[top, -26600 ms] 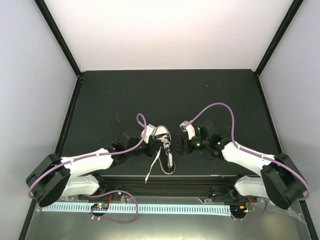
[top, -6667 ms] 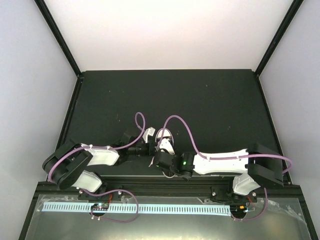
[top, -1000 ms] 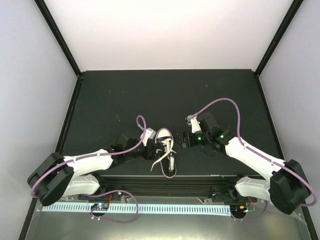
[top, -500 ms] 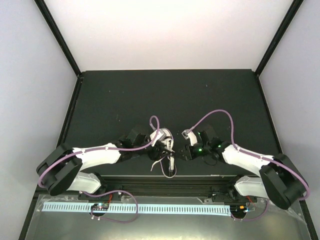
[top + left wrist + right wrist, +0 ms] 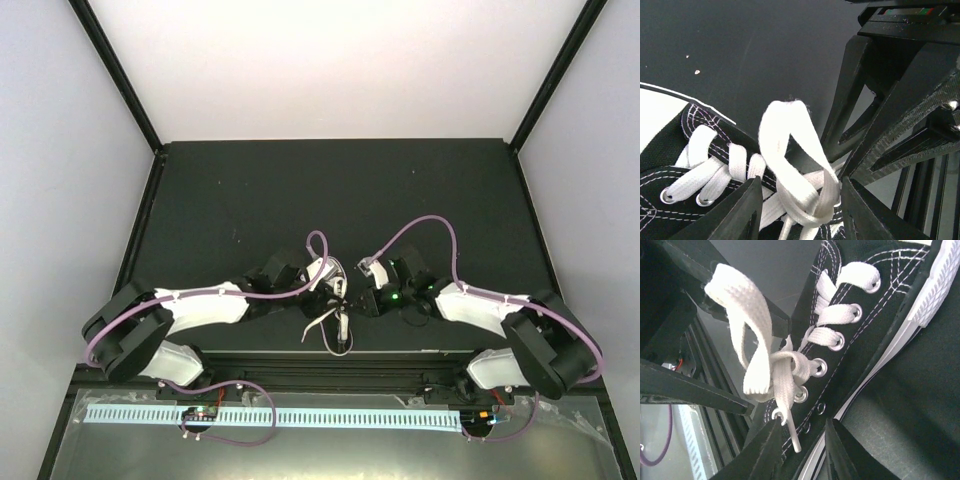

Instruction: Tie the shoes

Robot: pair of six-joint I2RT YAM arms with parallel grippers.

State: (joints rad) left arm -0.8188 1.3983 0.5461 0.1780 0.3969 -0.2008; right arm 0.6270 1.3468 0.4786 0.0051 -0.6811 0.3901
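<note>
left gripper (image 5: 801,186) and right gripper (image 5: 804,424) each hold jaws apart around the sneaker's (image 5: 877,342) looped laces (image 5: 785,130).

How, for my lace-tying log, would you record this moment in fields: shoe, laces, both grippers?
shoe: black sneaker on the dark table, near its front edge
laces: white, crossed over the tongue, with one loop standing up
bow: not yet finished; a loose tail hangs below the crossing
left gripper: jaws either side of the lace crossing; whether they pinch it is unclear
right gripper: jaws apart, the tail in the gap
</note>
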